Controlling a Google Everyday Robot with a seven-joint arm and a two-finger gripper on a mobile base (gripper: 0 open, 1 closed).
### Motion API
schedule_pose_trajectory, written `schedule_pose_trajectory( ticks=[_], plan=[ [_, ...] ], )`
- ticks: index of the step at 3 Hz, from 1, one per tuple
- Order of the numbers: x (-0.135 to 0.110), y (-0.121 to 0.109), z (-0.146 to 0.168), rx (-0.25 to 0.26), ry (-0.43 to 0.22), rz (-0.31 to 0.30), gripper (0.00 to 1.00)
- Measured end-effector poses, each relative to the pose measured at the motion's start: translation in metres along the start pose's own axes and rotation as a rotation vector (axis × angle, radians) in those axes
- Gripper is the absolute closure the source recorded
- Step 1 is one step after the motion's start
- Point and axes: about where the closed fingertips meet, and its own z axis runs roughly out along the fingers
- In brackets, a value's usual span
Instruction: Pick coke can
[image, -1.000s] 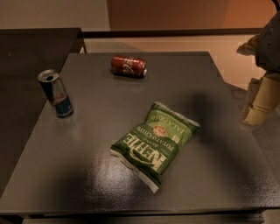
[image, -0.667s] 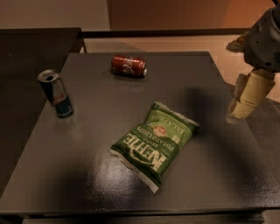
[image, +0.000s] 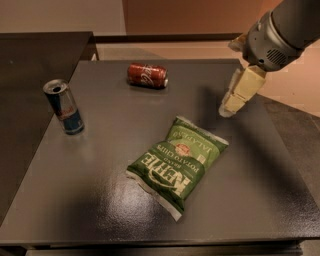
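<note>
The coke can (image: 147, 75) is red with white script and lies on its side at the far middle of the dark table (image: 100, 150). My gripper (image: 228, 109) hangs from the grey arm at the upper right, above the table's right part. It is well to the right of the coke can and a little nearer the camera, and it holds nothing.
A blue-and-silver can (image: 64, 106) stands upright at the table's left side. A green chip bag (image: 176, 163) lies in the middle of the table, below and left of the gripper. A second dark surface (image: 35, 55) adjoins at the left.
The arm and gripper have moved left from the right edge of the view, in over the table. The cans and the bag have not moved.
</note>
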Motion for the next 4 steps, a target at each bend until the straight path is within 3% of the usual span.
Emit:
schedule_pose_trajectory(
  ticks=[2,4],
  plan=[
    [-0.047,-0.052,0.074,-0.04,-0.133,0.058,0.0],
    [-0.086,-0.08,0.138,-0.104,-0.165,0.11,0.0]
  ],
)
